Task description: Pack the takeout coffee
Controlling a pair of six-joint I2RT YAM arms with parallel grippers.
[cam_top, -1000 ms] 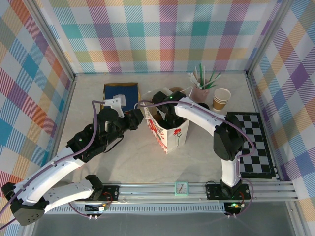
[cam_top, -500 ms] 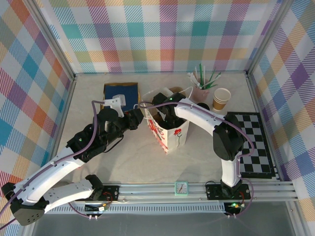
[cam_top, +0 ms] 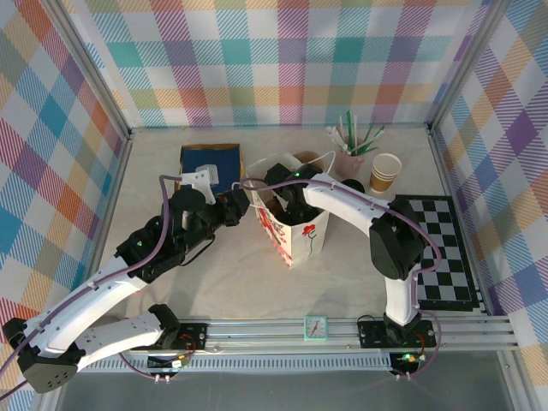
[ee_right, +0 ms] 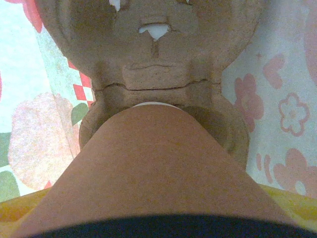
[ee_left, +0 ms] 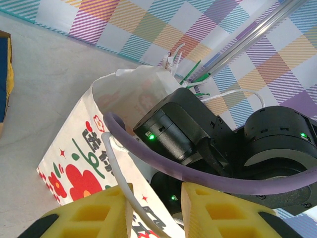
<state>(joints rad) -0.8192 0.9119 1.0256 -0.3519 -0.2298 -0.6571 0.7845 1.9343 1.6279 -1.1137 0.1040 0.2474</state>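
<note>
Left tool (ee_left: 153,198) is straddling the flowered bag's (ee_left: 79,153) cord handle, jaws part closed; can't tell if it's pinching. Right tool (ee_right: 158,220) is reaching into the bag, clamping the takeout coffee (ee_right: 153,158) by its sidewall. Coffee is sitting at a pocket of the cardboard tray (ee_right: 163,54); can't tell if seated. Long axis is running roughly upright, base pointing down at the pocket. Judging it light, thin-walled and crushable, so a gentle mid-wall grip is looking right.

White flowered paper bag (cam_top: 295,231), right arm (cam_top: 342,199) down in its open top, left pincer (cam_top: 242,205) at its cord handle, blue tray (cam_top: 193,158) behind-left, lidless cup (cam_top: 385,171) behind-right, checkered mat (cam_top: 441,248) right
</note>
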